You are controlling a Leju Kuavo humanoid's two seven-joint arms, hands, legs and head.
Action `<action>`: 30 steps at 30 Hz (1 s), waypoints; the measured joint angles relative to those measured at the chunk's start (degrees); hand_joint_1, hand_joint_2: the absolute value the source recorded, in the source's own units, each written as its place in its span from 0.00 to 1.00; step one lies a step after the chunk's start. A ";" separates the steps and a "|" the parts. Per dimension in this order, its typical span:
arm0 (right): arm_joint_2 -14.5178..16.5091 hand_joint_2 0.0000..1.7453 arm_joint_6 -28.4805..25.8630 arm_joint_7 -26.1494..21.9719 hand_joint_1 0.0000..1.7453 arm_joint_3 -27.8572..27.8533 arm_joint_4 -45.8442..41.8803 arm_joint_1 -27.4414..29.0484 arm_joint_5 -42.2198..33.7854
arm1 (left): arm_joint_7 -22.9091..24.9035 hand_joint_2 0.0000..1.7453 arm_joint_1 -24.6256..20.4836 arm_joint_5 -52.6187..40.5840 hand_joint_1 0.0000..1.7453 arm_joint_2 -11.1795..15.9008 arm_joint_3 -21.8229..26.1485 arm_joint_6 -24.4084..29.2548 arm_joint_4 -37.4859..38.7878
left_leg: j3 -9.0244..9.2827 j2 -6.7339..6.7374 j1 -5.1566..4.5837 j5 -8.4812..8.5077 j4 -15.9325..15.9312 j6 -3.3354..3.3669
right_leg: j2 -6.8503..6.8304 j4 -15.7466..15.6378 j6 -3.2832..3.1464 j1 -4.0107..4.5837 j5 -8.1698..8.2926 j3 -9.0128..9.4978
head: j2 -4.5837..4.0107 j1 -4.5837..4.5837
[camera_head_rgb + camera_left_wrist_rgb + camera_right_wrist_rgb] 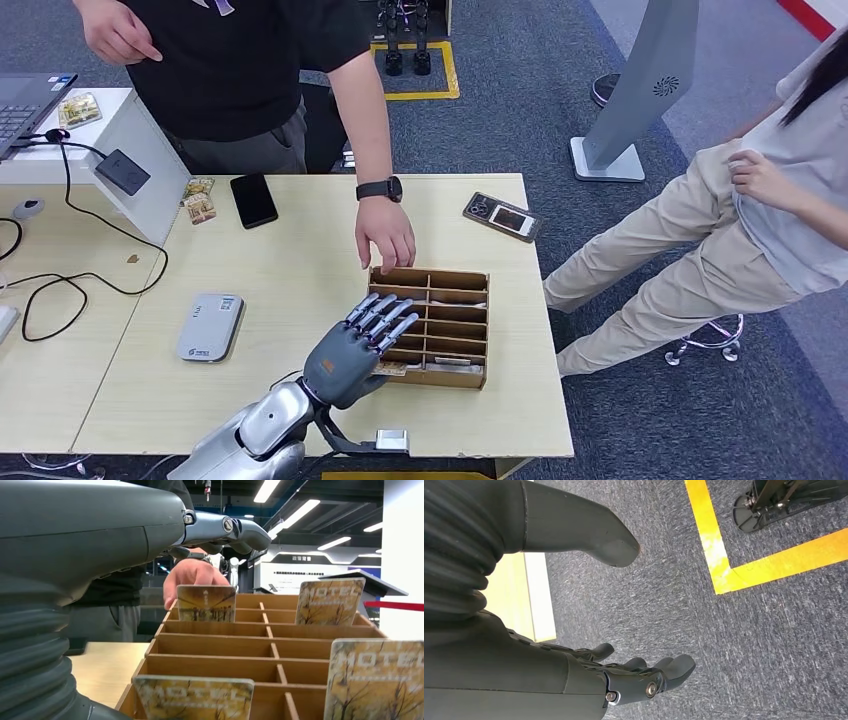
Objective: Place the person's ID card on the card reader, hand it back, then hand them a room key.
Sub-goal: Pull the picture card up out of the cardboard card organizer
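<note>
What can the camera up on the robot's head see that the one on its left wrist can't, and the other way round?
Head view alone: the whole table, the grey card reader, a black phone, a laptop and a second person standing at the right.

Left wrist view alone: close up, the "HOTEL" print on the key cards standing in the slots.

Both: the wooden card box, the left hand over it, and a person's hand at its far edge.

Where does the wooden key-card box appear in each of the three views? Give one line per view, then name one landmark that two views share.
Head view: the wooden box sits near the table's right edge, under the left hand.
Left wrist view: the box fills the lower half, hotel cards standing in it.
Right wrist view: not in it.
Shared landmark: the person's hand at the box's far edge.
</note>
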 joint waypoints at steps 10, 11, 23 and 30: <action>-0.50 1.00 -0.07 -0.21 0.00 0.00 0.76 0.01 0.11 | -1.09 1.00 0.13 1.29 1.00 -0.01 0.00 -0.19 2.44 | 0.00 0.00 0.00 0.00 0.00 0.00 | 0.00 0.00 0.00 0.00 0.00 0.00 | 0.00 0.00; -0.56 1.00 -0.10 -0.23 0.00 0.00 0.85 0.01 0.14 | -1.44 1.00 0.14 1.75 1.00 -0.01 0.00 -0.21 2.62 | 0.00 0.00 0.00 0.00 0.00 0.00 | 0.00 0.00 0.00 0.00 0.00 0.00 | 0.00 0.00; -1.18 1.00 -0.65 -0.36 0.00 0.00 1.83 0.00 0.36 | -3.53 1.00 0.17 4.42 1.00 0.02 0.00 -0.92 3.78 | 0.00 0.00 0.00 0.00 0.00 0.00 | 0.00 0.00 0.00 0.00 0.00 0.01 | 0.00 0.00; -1.39 1.00 -0.99 -0.51 0.00 0.00 2.24 0.00 1.05 | -3.56 1.00 0.17 4.76 1.00 -0.01 0.00 -1.24 3.92 | 0.00 0.00 0.00 0.00 0.00 0.00 | 0.00 0.00 0.00 0.00 0.00 0.01 | 0.00 -0.01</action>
